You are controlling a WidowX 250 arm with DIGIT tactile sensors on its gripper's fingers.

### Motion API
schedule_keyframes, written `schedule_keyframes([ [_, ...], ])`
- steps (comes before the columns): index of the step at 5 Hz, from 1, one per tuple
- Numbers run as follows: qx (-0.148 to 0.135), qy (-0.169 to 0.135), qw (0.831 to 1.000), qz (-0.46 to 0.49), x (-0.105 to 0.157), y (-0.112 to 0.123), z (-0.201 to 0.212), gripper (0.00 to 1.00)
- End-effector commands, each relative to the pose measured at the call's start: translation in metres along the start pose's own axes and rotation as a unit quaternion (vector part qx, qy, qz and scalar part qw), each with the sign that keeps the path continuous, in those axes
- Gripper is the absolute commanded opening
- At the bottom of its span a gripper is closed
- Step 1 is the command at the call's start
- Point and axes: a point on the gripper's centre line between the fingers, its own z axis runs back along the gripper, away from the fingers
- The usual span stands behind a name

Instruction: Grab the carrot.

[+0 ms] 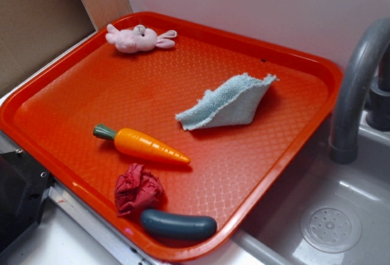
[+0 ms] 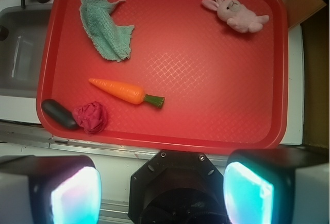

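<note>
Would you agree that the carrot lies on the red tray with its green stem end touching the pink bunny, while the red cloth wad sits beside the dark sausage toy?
Not quite. The carrot lies on the red tray, but its stem touches nothing; the pink bunny is far off at the tray's opposite edge, as the exterior view shows. The red cloth wad does sit beside the dark sausage toy.

A tray (image 1: 73,76) sits beside a sink (image 1: 341,216) with a faucet (image 1: 356,88). On the tray, the carrot (image 1: 141,144) lies near the front middle. Just in front of it sits a wad of cloth (image 1: 138,189), touching a sausage toy (image 1: 178,225) at the tray's front edge. A folded rag (image 1: 228,103) lies behind the carrot toward the sink, and a stuffed bunny (image 1: 139,38) rests at the far corner. The tool (image 2: 162,195) hangs outside the tray's front edge, jaws spread wide.
</note>
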Motion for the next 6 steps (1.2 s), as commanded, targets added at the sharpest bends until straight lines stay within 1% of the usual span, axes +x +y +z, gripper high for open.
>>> schedule_keyframes([
  [1, 0.0, 0.0, 1.0, 0.0, 0.0, 0.0, 0.0, 1.0],
  [2, 0.003, -0.022, 1.0, -0.02, 0.011, -0.008, -0.004, 1.0],
  [3, -0.014, -0.051, 0.991, -0.121, 0.029, -0.022, -0.022, 1.0],
  [4, 0.021, -0.054, 0.967, -0.25, 0.043, -0.051, -0.039, 1.0],
  [5, 0.023, -0.027, 0.928, -0.371, 0.051, -0.075, -0.059, 1.0],
  [6, 0.038, 0.001, 0.898, -0.439, 0.046, -0.084, -0.078, 1.0],
])
